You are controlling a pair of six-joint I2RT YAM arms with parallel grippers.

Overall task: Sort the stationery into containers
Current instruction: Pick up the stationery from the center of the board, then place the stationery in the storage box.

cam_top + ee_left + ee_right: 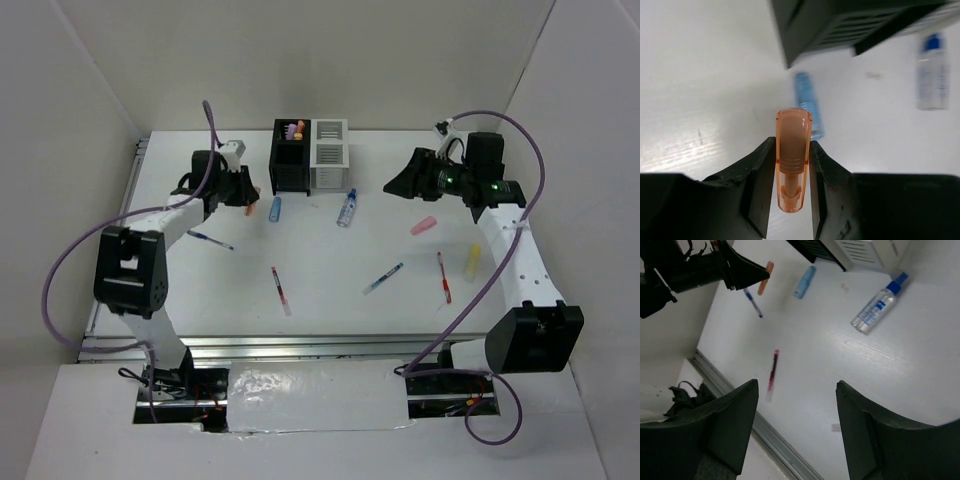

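My left gripper (792, 142) is shut on a stubby orange marker (792, 160), which hangs just above the table left of the black container (291, 160). The white container (330, 155) is joined to its right. Several markers (295, 129) stand in the black one. A blue marker (274, 209) lies just right of the held marker, and a clear blue-capped tube (347, 208) lies further right. My right gripper (393, 186) hovers open and empty right of the containers. A pink marker (424, 225) and a yellow marker (472, 261) lie beside the right arm.
Thin pens lie scattered on the white table: a blue pen (210, 240) near the left arm, a red pen (280, 290) in the middle front, another blue pen (383, 278) and another red pen (443, 277) to the right. White walls enclose the table.
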